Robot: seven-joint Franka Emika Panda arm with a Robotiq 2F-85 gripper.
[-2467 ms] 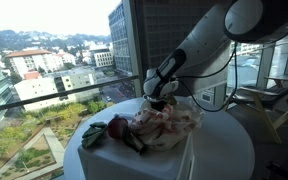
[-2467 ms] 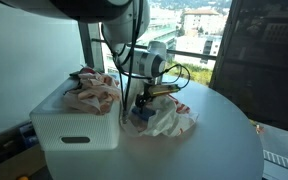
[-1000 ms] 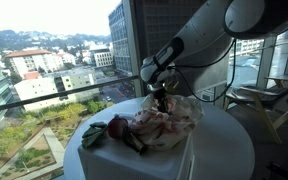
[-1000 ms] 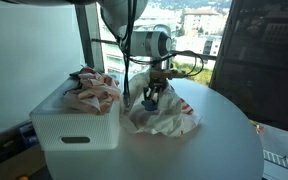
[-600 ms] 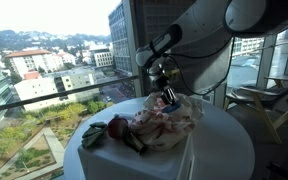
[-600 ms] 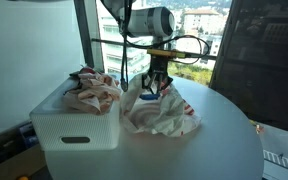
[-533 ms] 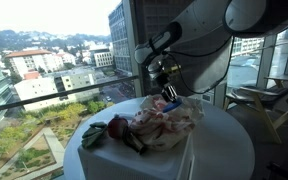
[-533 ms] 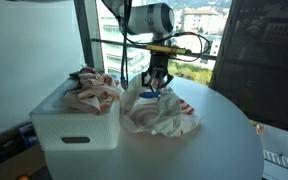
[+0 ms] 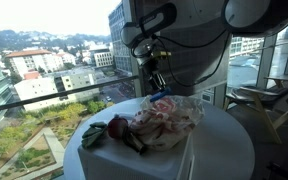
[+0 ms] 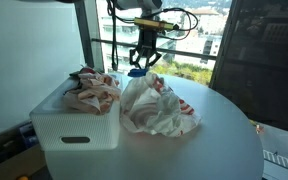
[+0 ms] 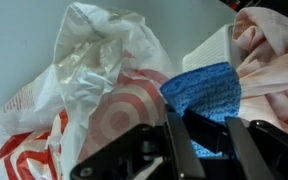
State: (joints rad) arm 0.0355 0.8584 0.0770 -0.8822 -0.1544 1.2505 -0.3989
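Fingers (image 11: pixel 176 148) clenched on blue cloth (image 11: pixel 204 92), held high above crumpled white plastic bag (image 10: pixel 162 108) with red rings on round desk (image 10: pixel 222 135); just beside bag, white bin (image 10: pixel 72 128) heaped with clothes (image 10: pixel 92 88).

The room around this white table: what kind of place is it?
Probably a high-floor office or lab: tall windows look down on city buildings, and a round white table carries a white bin with clothes on top.
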